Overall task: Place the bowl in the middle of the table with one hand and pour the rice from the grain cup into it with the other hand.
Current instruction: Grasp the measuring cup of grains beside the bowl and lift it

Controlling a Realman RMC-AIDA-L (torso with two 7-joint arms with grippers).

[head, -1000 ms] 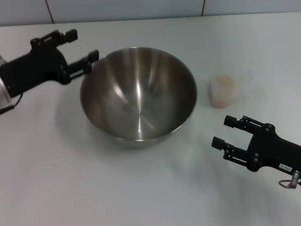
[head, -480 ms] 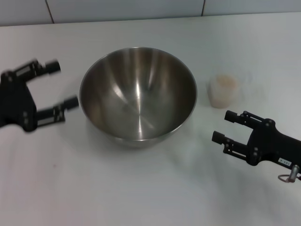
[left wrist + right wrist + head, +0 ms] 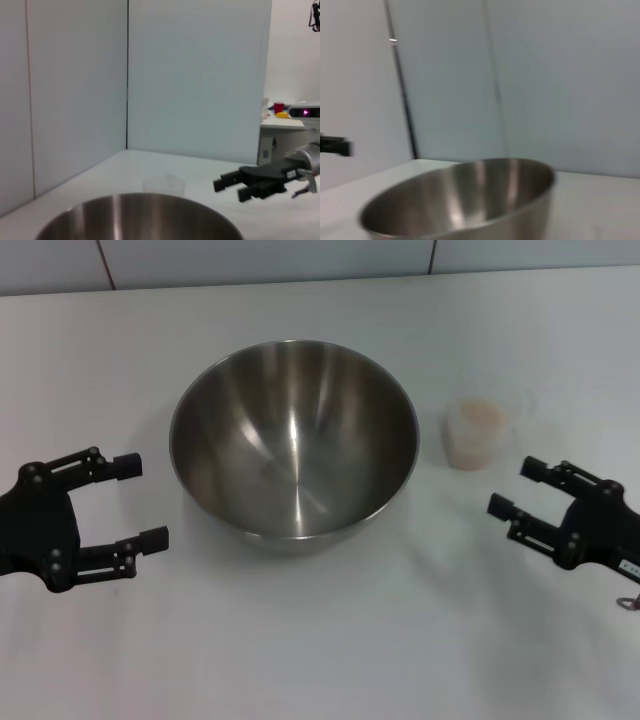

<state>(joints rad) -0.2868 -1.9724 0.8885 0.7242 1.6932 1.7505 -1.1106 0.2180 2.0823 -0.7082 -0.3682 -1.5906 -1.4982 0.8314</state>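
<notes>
Bowl: the stainless-steel mixing bowl (image 3: 294, 440) stands upright near the middle of the table (image 3: 320, 640), held by nothing; its rim shows low in the left wrist view (image 3: 135, 220) and fills the foreground of the right wrist view (image 3: 460, 200).

Contents: the bowl's brushed interior looks bare, with no grains visible.

Grain cup: the small translucent grain cup (image 3: 475, 433) stands upright just beside the bowl on the robot's right, apart from its wall; in the left wrist view it shows faintly beyond the bowl's rim (image 3: 163, 185).

Rice: a pale beige mass of rice (image 3: 480, 412) sits inside the cup, seemingly all in place.

Right gripper: the right gripper (image 3: 527, 488) hovers near the cup on its near side, touching nothing, fingers spread and pointing toward the cup and the bowl; it also appears across the bowl in the left wrist view (image 3: 229, 184).

Left gripper: the left gripper (image 3: 140, 502) hangs over the table on the robot's left, well clear of the bowl's wall, fingers parted and empty.

Step in hand: by the look of things, the bowl is placed and the pour has not begun.

Next move: the right gripper likely needs to bring its spread fingers around the cup, close gently on the thin plastic, lift, carry it over the rim and tip.
</notes>
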